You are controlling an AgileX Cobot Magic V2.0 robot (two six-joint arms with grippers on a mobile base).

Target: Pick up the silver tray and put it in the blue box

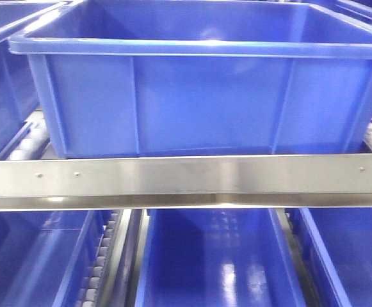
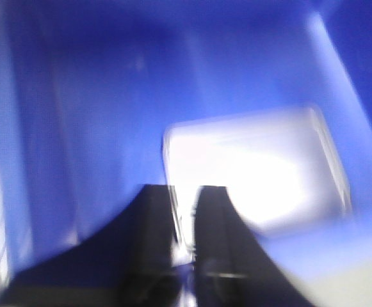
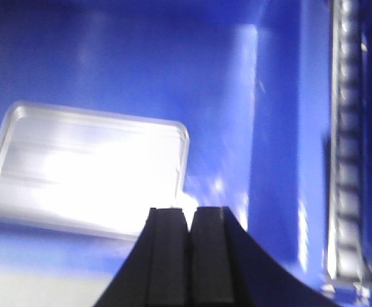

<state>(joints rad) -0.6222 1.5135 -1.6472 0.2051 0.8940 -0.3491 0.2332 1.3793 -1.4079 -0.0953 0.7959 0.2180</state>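
- Steel crossbar point(image 1: 186, 181) — brushed, spanning the front view side to side, with small fasteners.
- Roller track point(image 1: 102, 262) — pale wheels running between lower blue crates point(image 1: 218, 262).
- Overhead light glares on glossy plastic.

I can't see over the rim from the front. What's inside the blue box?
Both wrist views show a silver tray lying inside a blue box. The front view shows only the outer wall, rim and upper inner walls of a box; its floor is hidden.

Left wrist view is motion-blurred: silver tray point(image 2: 256, 176) is a glare patch, ribs unreadable, contact with left gripper point(image 2: 187, 211) unclear. Front view: steel rail point(image 1: 186, 182) hides blue box point(image 1: 198, 96) base; box floor, tray, both grippers unseen.
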